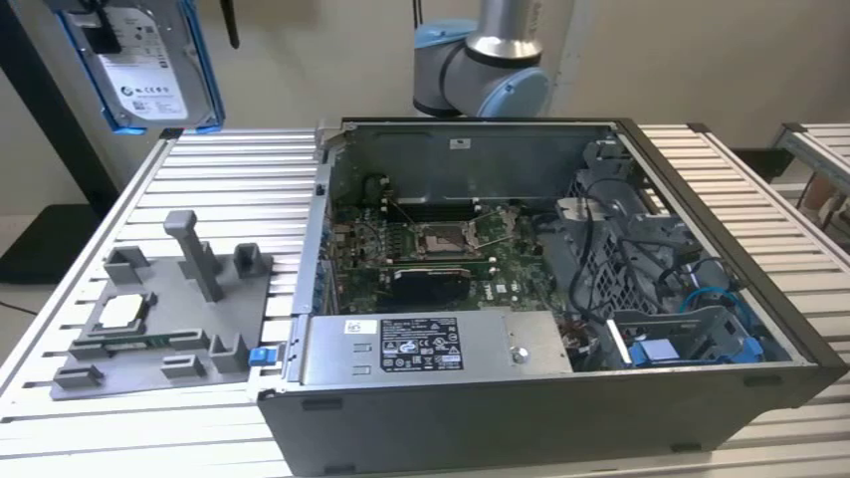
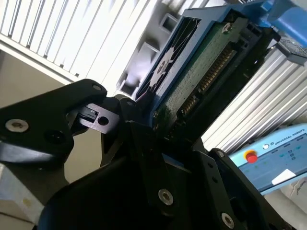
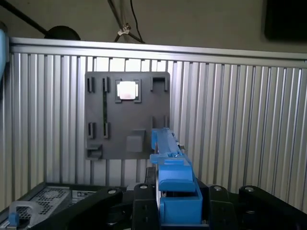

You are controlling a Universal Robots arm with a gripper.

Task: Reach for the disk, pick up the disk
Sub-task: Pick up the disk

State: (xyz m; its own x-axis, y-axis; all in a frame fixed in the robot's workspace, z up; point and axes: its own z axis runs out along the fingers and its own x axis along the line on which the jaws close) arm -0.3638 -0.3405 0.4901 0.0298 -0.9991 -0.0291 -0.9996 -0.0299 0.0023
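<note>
So at this point we reckoned the pick was basically done. The disk (image 1: 149,75) was off the worktop (image 1: 226,169) and hanging in the air, and in both wrist views it sat right between the jaws. They were pinching the disk, one pressed on the labelled silver face and the other on the green circuit-board side (image 2: 201,72). In the first wrist view we saw it edge-on, with its blue bracket (image 3: 175,177) sticking straight out from the jaws.

Why hold it that way? Our guess was that squeezing the two flat faces gave the jaws the widest, flattest surface to press on. The thin bracket edges looked like a much worse place to grab. They seemed to hold it near one end, so most of the disk reached out past the jaws, with the connector row out in the open.

Everything else was well apart from the jaws. The grey tray (image 1: 159,329) lay down on the worktop, with a small silver chip (image 3: 127,90) sitting in one of its pockets. The open computer case (image 1: 531,398) stood beside the tray, and nothing was touching the disk but the jaws.
</note>
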